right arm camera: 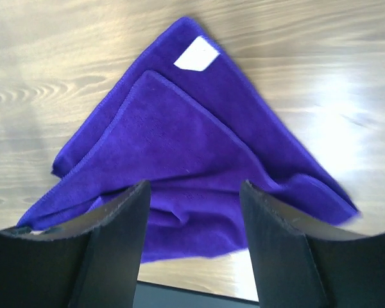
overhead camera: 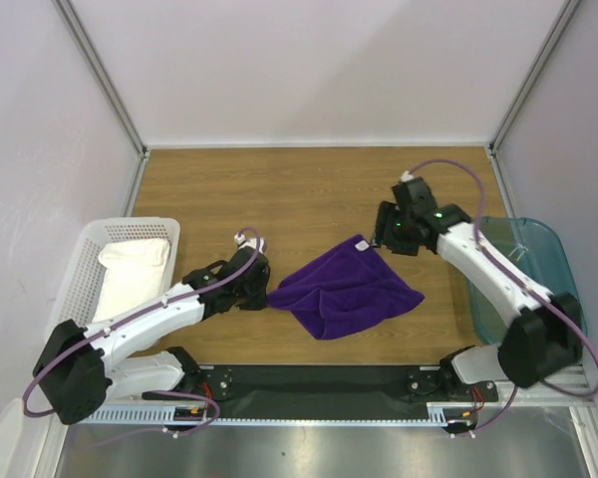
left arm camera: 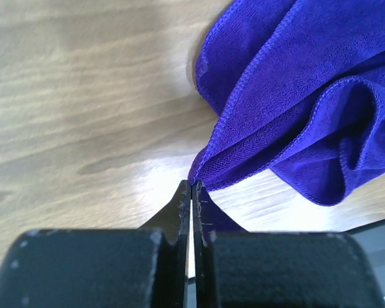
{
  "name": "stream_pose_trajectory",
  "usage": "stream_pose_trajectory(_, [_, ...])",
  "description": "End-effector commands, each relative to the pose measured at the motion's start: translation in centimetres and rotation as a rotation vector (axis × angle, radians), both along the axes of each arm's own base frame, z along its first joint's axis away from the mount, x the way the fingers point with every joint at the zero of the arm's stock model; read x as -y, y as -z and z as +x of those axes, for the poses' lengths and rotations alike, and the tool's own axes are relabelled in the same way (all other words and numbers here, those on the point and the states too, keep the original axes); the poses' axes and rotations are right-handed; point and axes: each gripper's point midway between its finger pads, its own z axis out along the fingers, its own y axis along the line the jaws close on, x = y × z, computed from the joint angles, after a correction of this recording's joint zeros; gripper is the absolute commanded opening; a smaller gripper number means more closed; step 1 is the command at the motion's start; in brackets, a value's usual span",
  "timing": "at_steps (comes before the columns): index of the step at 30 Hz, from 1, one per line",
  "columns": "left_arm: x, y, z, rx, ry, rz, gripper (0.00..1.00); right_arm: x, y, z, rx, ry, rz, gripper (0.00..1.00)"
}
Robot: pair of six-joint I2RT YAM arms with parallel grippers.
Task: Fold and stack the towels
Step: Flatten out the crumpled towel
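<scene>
Crumpled purple towel (overhead camera: 351, 291) toward the near edge of the tabletop (overhead camera: 279, 189), left tool (left arm camera: 192, 187) clamped on its left corner, right tool (right arm camera: 194, 187) apart above its tagged far corner

No text, brand, number or sign can be read in any view. The only label is a small white tag (right arm camera: 196, 54) at one corner of the purple towel (right arm camera: 179, 147), and its face looks blank.

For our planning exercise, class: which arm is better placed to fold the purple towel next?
Probably left. The left jaws pinch the purple towel at a corner; the right jaws stand open above it, gripping nothing.
</scene>
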Motion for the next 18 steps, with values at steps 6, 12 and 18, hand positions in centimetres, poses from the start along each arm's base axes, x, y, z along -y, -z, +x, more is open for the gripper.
stream_pose_trajectory(6, [0.0, 0.0, -1.1, -0.001, -0.012, -0.057, 0.00, -6.8, 3.8, 6.7, 0.037, -0.020, -0.048, 0.62])
stream_pose_trajectory(12, [-0.8, 0.6, -1.5, -0.004, -0.011, -0.032, 0.00, -8.5, 7.4, 8.7, -0.019, -0.027, -0.143, 0.61])
stream_pose_trajectory(18, [-0.7, 0.7, -1.4, 0.003, 0.002, -0.031, 0.00, -8.9, 10.0, 8.9, -0.063, -0.039, -0.236, 0.59])
